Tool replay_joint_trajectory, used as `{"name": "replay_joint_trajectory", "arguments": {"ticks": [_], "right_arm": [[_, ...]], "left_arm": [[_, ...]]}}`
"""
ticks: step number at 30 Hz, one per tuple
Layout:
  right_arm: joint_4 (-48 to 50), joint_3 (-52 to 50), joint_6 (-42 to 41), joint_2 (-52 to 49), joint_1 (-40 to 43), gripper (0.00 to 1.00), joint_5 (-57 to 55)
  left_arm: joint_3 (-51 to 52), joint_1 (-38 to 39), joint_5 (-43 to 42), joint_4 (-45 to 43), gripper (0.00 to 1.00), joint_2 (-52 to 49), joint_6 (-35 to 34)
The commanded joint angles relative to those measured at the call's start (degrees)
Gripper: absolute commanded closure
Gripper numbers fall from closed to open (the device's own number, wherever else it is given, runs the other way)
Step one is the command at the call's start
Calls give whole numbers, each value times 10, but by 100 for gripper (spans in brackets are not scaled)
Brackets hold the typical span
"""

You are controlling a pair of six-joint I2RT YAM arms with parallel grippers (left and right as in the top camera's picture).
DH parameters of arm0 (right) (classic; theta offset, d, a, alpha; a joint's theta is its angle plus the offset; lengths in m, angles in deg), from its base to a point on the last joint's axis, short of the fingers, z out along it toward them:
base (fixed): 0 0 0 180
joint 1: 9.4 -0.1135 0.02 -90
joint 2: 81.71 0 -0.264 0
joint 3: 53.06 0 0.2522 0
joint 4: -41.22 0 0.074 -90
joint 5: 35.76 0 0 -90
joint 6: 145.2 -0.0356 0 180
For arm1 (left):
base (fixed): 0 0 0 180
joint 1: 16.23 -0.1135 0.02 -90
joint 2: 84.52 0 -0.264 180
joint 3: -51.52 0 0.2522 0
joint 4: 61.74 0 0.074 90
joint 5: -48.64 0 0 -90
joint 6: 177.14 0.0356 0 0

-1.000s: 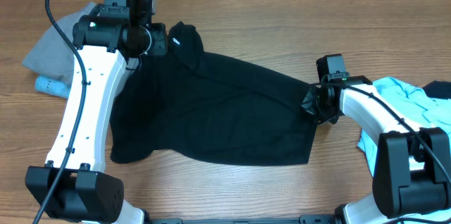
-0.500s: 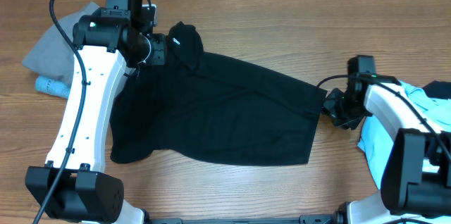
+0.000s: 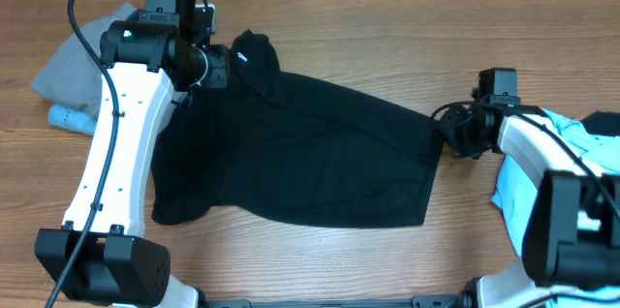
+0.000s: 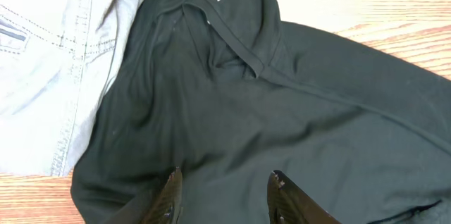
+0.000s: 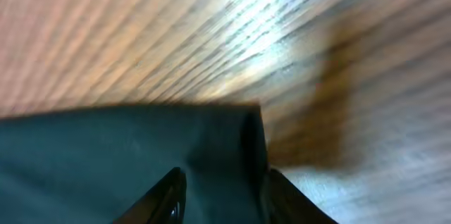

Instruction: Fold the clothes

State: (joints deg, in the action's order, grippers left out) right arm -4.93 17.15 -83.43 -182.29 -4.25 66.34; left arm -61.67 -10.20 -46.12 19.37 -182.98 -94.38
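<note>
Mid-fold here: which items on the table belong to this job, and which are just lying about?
In the job: black T-shirt.
Lying about: grey shorts; light-blue T-shirt; small pale-blue item beside the shorts, unidentifiable.

Wooden table (image 3: 387,17) under black T-shirt, grey shorts (image 3: 68,61), light-blue T-shirt (image 3: 599,153).

A light-brown wood-grain tabletop (image 3: 387,17) fills the overhead view edge to edge. In the right wrist view, soft glare brightens it toward 1 o'clock.
</note>
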Motion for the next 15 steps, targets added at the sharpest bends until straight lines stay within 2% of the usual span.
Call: {"name": "replay_joint_trajectory", "arguments": {"ticks": [1, 2, 4, 7, 11, 15], "right_arm": [[36, -10, -5, -55, -12, 61, 26], [47, -10, -5, -62, -14, 67, 30], [73, -10, -5, -68, -14, 95, 23], [148, -5, -57, -68, -7, 96, -52], [245, 9, -61, -68, 9, 96, -64], [275, 30, -59, -68, 26, 96, -97]], "left_arm": [[-2, 1, -9, -3, 57, 3, 10], [-2, 1, -9, -4, 57, 3, 10], [-2, 1, -9, -4, 57, 3, 10], [-2, 1, -9, -5, 56, 3, 10], [-2, 1, -9, -7, 56, 3, 10], [-2, 1, -9, -8, 56, 3, 10]]}}
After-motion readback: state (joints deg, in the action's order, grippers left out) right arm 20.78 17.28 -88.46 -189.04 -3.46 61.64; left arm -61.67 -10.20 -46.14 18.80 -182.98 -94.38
